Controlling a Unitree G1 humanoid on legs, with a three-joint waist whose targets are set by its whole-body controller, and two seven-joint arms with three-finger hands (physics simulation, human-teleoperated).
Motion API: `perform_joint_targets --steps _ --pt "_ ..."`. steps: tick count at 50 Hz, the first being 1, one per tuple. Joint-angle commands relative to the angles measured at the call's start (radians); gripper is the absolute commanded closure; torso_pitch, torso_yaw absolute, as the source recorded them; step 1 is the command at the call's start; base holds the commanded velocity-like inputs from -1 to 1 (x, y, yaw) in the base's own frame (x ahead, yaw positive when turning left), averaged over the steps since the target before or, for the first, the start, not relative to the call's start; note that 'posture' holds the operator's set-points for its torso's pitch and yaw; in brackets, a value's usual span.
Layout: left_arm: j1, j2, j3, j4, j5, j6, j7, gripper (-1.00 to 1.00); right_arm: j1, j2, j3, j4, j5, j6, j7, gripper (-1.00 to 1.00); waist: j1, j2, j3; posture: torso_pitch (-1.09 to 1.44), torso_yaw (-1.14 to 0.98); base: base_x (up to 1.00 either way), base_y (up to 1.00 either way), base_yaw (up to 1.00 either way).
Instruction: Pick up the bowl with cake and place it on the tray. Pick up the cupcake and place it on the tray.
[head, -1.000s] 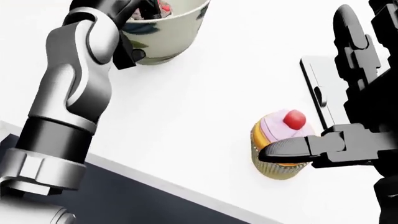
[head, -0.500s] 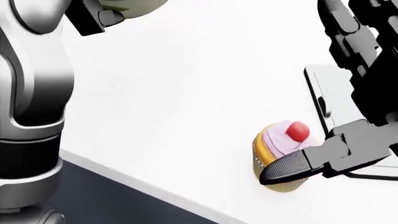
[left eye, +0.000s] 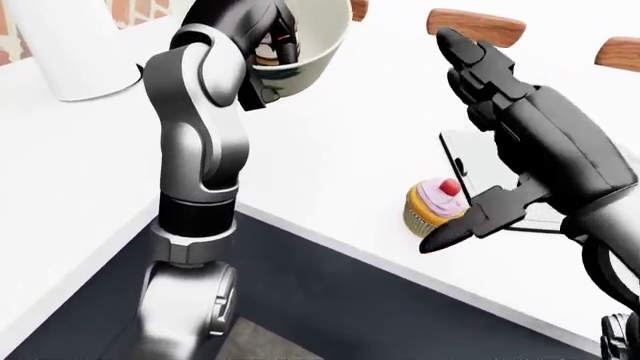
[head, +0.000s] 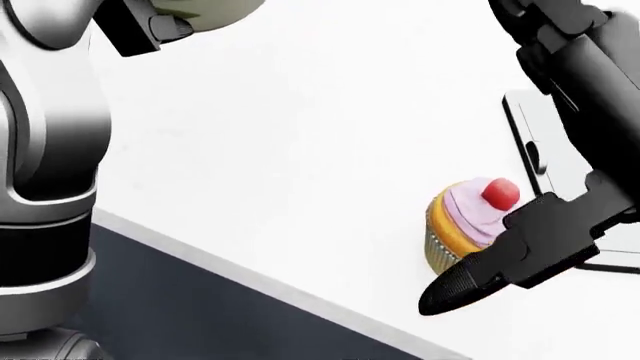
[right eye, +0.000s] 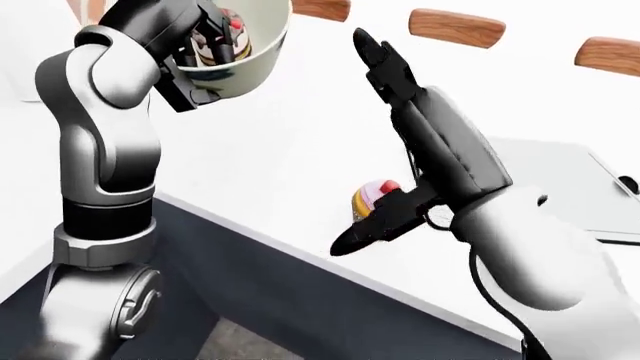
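Surface: white counter (left eye: 330, 157), dark floor below its edge.
L hand (right eye: 205, 34): raised at top left, fingers gripped over rim of bowl with cake (right eye: 235, 52), held off counter.
R hand (left eye: 500, 135): fingers spread, unclenched, holds nothing; thumb just beside cupcake (head: 470, 221), prob. not touching.
Cupcake: upright on counter, near edge.
Tray (right eye: 560, 176): grey, flat, beside cupcake on view's right.

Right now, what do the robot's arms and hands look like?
The left arm is shiny silver-grey, made of rounded tube pieces with a black band and a ridged collar lower down. The right hand is matte black and blocky, with long jointed fingers that taper to rounded tips. A thin black cable loops beside its pale grey forearm.
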Motion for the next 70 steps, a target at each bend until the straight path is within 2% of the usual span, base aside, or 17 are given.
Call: perform_joint_targets --steps 1,11,16,20,27,32,39,43,46,49,54,57,60,67,68,69,70 --pt "-0.054 0.01 0.012 -0.053 0.006 -0.017 0.05 1.0 -0.052 -0.036 -0.024 -0.002 0.008 0.014 -0.035 -1.0 0.0 0.001 -0.035 0.0 0.0 0.0 0.0 0.0" --pt "-0.047 0.01 0.008 -0.058 0.003 -0.021 0.046 1.0 -0.113 -0.174 0.019 -0.002 0.113 0.093 -0.064 -1.0 0.005 -0.005 -0.033 0.0 0.0 0.0 0.0 0.0" --pt "-0.04 0.01 0.01 -0.06 0.006 -0.025 0.047 1.0 -0.061 -0.184 0.049 -0.002 0.155 0.095 -0.112 -1.0 0.007 -0.008 -0.034 0.0 0.0 0.0 0.0 0.0" --pt "-0.041 0.011 0.012 -0.057 0.004 -0.025 0.052 1.0 -0.087 -0.177 0.066 -0.002 0.1 0.123 -0.077 -1.0 0.007 -0.006 -0.035 0.0 0.0 0.0 0.0 0.0" --pt "-0.028 0.01 0.011 -0.067 0.005 -0.03 0.048 1.0 -0.011 -0.16 0.159 -0.002 -0.156 0.086 0.034 -1.0 0.006 -0.004 -0.035 0.0 0.0 0.0 0.0 0.0" --pt "-0.024 0.009 0.012 -0.059 0.002 -0.034 0.058 1.0 0.042 -0.118 0.243 -0.002 -0.427 0.08 0.205 -1.0 0.004 -0.001 -0.036 0.0 0.0 0.0 0.0 0.0" --pt "-0.025 0.006 0.009 -0.061 0.002 -0.034 0.051 1.0 0.116 -0.053 0.303 0.038 -0.809 0.022 0.458 -1.0 0.0 0.007 -0.039 0.0 0.0 0.0 0.0 0.0" --pt "-0.023 0.006 0.01 -0.065 0.004 -0.034 0.049 1.0 0.155 0.01 0.328 0.068 -1.049 -0.029 0.631 -1.0 -0.003 0.012 -0.04 0.0 0.0 0.0 0.0 0.0" --pt "-0.025 0.006 0.011 -0.064 0.004 -0.034 0.049 1.0 0.168 0.09 0.33 0.099 -1.245 -0.084 0.782 -1.0 -0.007 0.016 -0.041 0.0 0.0 0.0 0.0 0.0" --pt "-0.022 0.006 0.01 -0.067 0.005 -0.034 0.049 1.0 0.192 0.218 0.311 0.14 -1.463 -0.185 0.952 -1.0 -0.011 0.023 -0.042 0.0 0.0 0.0 0.0 0.0" --pt "-0.017 0.005 0.01 -0.066 0.003 -0.035 0.054 1.0 0.217 0.494 0.195 0.213 -1.74 -0.456 1.169 -1.0 -0.018 0.038 -0.045 0.0 0.0 0.0 0.0 0.0" --pt "-0.018 0.005 0.01 -0.067 0.004 -0.035 0.054 1.0 0.217 0.608 0.146 0.235 -1.805 -0.568 1.215 -1.0 -0.021 0.047 -0.048 0.0 0.0 0.0 0.0 0.0" --pt "-0.021 0.006 0.01 -0.06 0.003 -0.036 0.057 1.0 0.216 0.674 0.123 0.243 -1.841 -0.632 1.24 -1.0 -0.023 0.053 -0.05 0.0 0.0 0.0 0.0 0.0" --pt "-0.016 0.007 0.011 -0.06 0.001 -0.038 0.061 1.0 0.207 0.724 0.1 0.244 -1.87 -0.684 1.266 -1.0 -0.029 0.06 -0.052 0.0 0.0 0.0 0.0 0.0" --pt "-0.015 0.008 0.011 -0.06 0.001 -0.039 0.062 1.0 0.207 0.726 0.097 0.245 -1.87 -0.688 1.266 -0.95 -0.03 0.061 -0.052 0.0 0.0 0.0 0.0 0.0" --pt "-0.017 0.008 0.011 -0.058 0.001 -0.039 0.062 1.0 0.206 0.728 0.095 0.243 -1.872 -0.691 1.271 -0.69 -0.03 0.061 -0.052 0.0 0.0 0.0 0.0 0.0" --pt "-0.017 0.008 0.011 -0.058 0.001 -0.039 0.061 1.0 0.206 0.729 0.093 0.242 -1.873 -0.693 1.272 -0.57 -0.031 0.061 -0.052 0.0 0.0 0.0 0.0 0.0"
